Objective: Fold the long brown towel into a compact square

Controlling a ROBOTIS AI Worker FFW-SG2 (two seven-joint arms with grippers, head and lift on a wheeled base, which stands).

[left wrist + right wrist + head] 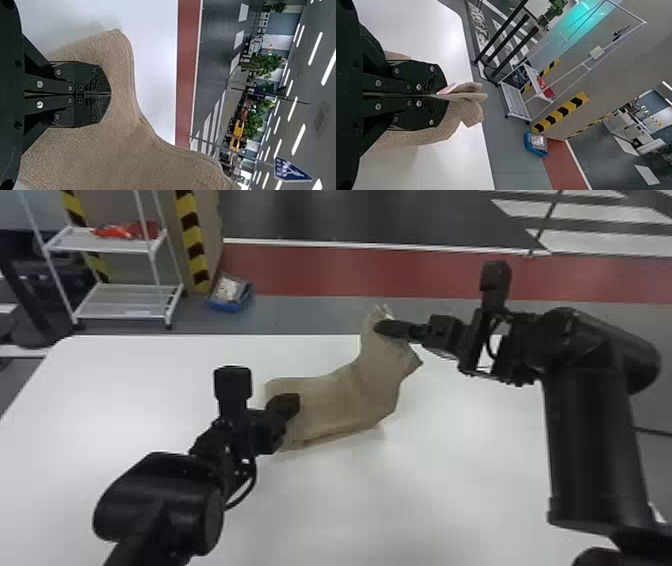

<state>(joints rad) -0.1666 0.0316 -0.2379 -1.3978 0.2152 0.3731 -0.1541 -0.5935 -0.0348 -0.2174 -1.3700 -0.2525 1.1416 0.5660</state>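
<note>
Left gripper, jaws closed, any hold unclear, right gripper, jaws clamping brown towel, white label showing

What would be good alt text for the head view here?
The robot's right gripper pinches a raised end of the brown towel above the far edge of a white table, while its left gripper is at the towel's other end. A white rack stands behind, at left.

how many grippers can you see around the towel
2. The left gripper, its fingers together, is at the left end of the brown towel. The right gripper pinches the towel's raised far-right end.
</note>
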